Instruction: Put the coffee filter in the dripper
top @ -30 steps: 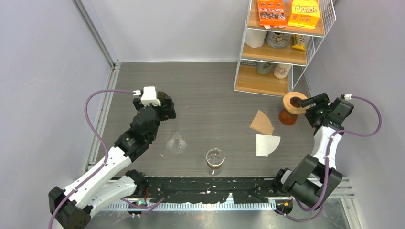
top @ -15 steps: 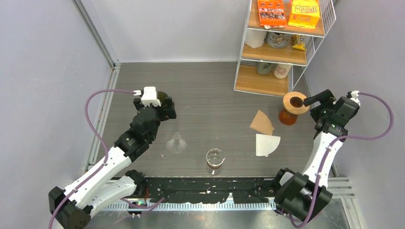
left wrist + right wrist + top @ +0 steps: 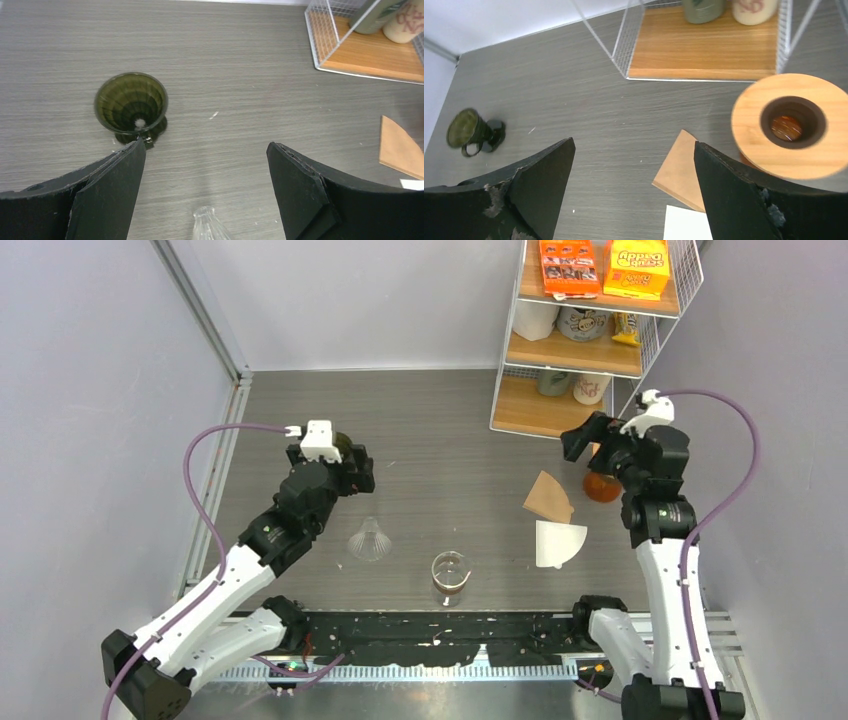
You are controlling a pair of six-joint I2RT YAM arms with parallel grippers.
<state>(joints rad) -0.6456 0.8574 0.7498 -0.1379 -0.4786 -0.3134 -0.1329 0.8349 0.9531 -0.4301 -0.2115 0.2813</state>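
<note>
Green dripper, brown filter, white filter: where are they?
green dripper (image 3: 131,102), left wrist view, inside its ribbed cone
brown filter (image 3: 548,500), top view, middle of the paper
white filter (image 3: 555,543), top view, middle of the paper

The grey table bears a green dripper just ahead of the left gripper, with a glass cone beneath it. A brown filter, a white filter and a wood-collared carafe lie below the right gripper.

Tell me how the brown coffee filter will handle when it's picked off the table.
The brown coffee filter lies flat against the table, so it is probably thin and hard to pinch from above. It looks like paper, so it is likely very light and floppy. A push may slide it rather than lift it.
</note>
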